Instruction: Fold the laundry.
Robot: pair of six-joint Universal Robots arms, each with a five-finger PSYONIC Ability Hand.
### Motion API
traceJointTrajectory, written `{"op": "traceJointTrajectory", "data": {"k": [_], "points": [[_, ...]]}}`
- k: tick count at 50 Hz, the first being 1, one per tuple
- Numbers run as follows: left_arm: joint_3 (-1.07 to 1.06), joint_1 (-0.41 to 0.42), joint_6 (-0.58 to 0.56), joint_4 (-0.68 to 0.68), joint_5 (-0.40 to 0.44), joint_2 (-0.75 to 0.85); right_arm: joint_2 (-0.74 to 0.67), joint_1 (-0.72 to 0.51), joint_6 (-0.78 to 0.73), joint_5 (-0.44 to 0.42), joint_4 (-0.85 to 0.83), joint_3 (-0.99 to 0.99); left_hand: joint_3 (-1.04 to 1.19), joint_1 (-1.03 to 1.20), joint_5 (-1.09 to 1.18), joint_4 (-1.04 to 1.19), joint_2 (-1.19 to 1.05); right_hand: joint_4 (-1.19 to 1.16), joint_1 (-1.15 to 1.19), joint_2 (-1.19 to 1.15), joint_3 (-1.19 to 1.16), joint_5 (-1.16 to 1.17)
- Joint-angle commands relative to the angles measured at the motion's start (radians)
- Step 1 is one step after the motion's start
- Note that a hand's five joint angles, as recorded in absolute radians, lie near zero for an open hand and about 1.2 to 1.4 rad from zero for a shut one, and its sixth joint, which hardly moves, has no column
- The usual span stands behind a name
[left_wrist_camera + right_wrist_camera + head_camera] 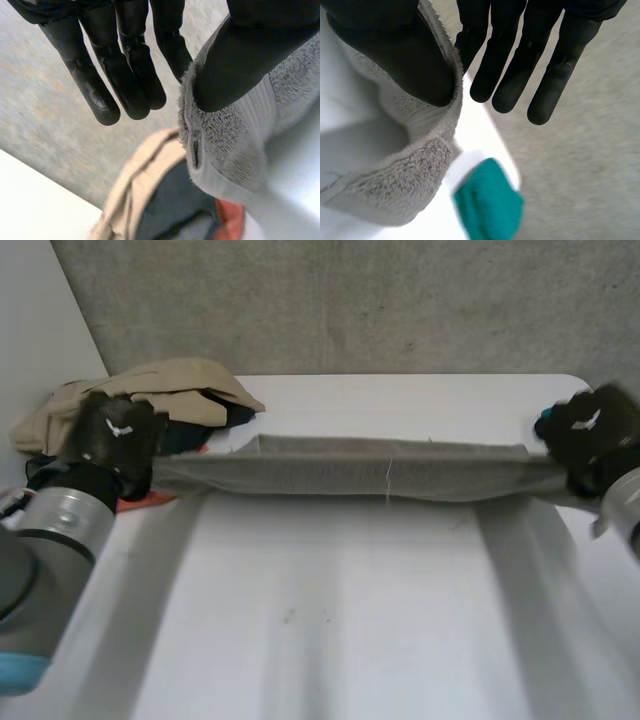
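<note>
Bare worktop (330,640) lies nearest; beyond, a grey towel (380,475) stretches taut between left hand (118,435) and right hand (590,430), thumbs apparently pinching its ends against straight fingers (135,75). Such shallow pinches could slip under tension, dropping one end.

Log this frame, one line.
left hand: pinches grey towel end | right hand: pinches opposite end | towel: stretched between hands over table | clothes pile: beside left hand

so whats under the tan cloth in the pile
A dark cloth and an orange one peek out beneath the tan cloth. The left hand and the towel cover the rest of the pile.
</note>
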State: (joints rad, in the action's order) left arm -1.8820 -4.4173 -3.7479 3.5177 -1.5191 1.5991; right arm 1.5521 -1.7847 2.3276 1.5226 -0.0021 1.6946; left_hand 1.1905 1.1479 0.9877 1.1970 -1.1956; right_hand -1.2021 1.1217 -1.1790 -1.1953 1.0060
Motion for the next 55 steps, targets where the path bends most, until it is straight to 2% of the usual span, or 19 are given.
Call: {"op": "traceJointTrajectory", "data": {"k": [1,7,9,15,19,23,26,29,30,31,33,35,37,39,43,49,55], "points": [[0.066,0.007,0.042,-0.233,0.017,-0.188,0.111,0.027,-0.050,-0.010,0.224,-0.153,0.206,0.248,0.234,0.199,-0.201,-0.194,0.275,-0.217,-0.201,0.216],[0.109,-0.002,0.037,-0.325,0.030,-0.168,0.091,0.057,-0.122,-0.015,0.352,-0.237,0.206,0.248,0.234,0.199,-0.201,-0.194,0.275,-0.217,-0.201,0.216],[0.116,-0.001,0.036,-0.324,0.037,-0.122,0.027,0.059,-0.155,-0.007,0.361,-0.257,0.206,0.248,0.234,0.199,-0.201,-0.194,0.275,-0.217,-0.201,0.216],[0.276,-0.001,0.028,-0.306,0.042,0.194,-0.197,0.042,-0.171,0.014,0.361,-0.337,0.206,0.248,0.234,0.199,-0.201,-0.194,0.275,-0.217,-0.201,0.216],[0.473,0.009,0.026,-0.302,0.040,0.389,-0.329,0.005,-0.166,0.076,0.344,-0.426,0.206,0.248,0.234,0.199,-0.201,-0.194,0.275,-0.217,-0.201,0.216],[0.749,0.012,0.031,-0.301,0.027,0.560,-0.458,-0.041,-0.166,0.174,0.211,-0.591,0.206,0.248,0.234,0.199,-0.201,-0.194,0.275,-0.217,-0.201,0.216],[0.968,0.009,0.037,-0.280,0.011,0.651,-0.494,-0.047,-0.165,0.198,0.095,-0.668,0.206,0.248,0.234,0.199,-0.201,-0.194,0.275,-0.217,-0.201,0.216],[1.121,0.012,0.042,-0.212,-0.001,0.696,-0.507,-0.048,-0.157,0.202,-0.134,-0.736,0.206,0.248,0.234,0.199,-0.201,-0.194,0.275,-0.217,-0.201,0.216],[1.200,0.013,0.046,-0.142,-0.007,0.714,-0.507,-0.048,-0.152,0.200,-0.200,-0.742,0.206,0.248,0.234,0.199,-0.201,-0.194,0.275,-0.217,-0.201,0.216],[1.233,0.016,0.049,-0.102,-0.012,0.720,-0.501,-0.050,-0.139,0.195,-0.340,-0.743,0.206,0.248,0.234,0.199,-0.201,-0.194,0.275,-0.217,-0.201,0.216],[1.271,0.019,0.059,-0.015,-0.026,0.719,-0.495,-0.051,-0.117,0.192,-0.473,-0.743,0.206,0.248,0.234,0.199,-0.201,-0.194,0.275,-0.217,-0.201,0.216],[1.278,0.024,0.076,0.119,-0.056,0.714,-0.483,-0.053,-0.097,0.179,-0.626,-0.736,0.206,0.248,0.234,0.199,-0.201,-0.194,0.275,-0.217,-0.201,0.216],[1.268,0.025,0.092,0.217,-0.090,0.702,-0.474,-0.056,-0.079,0.165,-0.679,-0.730,0.206,0.248,0.234,0.199,-0.201,-0.194,0.275,-0.217,-0.201,0.216],[1.252,0.029,0.102,0.254,-0.105,0.690,-0.472,-0.058,-0.057,0.143,-0.687,-0.730,0.206,0.248,0.234,0.199,-0.201,-0.194,0.275,-0.217,-0.201,0.216],[1.143,0.027,0.126,0.256,-0.109,0.639,-0.471,-0.056,-0.005,0.136,-0.661,-0.713,0.206,0.248,0.234,0.199,-0.201,-0.194,0.275,-0.217,-0.201,0.216],[0.850,0.027,0.138,0.257,-0.086,0.572,-0.484,-0.050,0.015,0.114,-0.558,-0.635,0.206,0.248,0.234,0.199,-0.201,-0.194,0.275,-0.217,-0.201,0.216],[0.589,0.032,0.129,0.254,-0.032,0.564,-0.561,-0.042,0.015,0.033,-0.481,-0.484,0.206,0.248,0.234,0.199,-0.201,-0.194,0.275,-0.217,-0.201,0.216]]}}
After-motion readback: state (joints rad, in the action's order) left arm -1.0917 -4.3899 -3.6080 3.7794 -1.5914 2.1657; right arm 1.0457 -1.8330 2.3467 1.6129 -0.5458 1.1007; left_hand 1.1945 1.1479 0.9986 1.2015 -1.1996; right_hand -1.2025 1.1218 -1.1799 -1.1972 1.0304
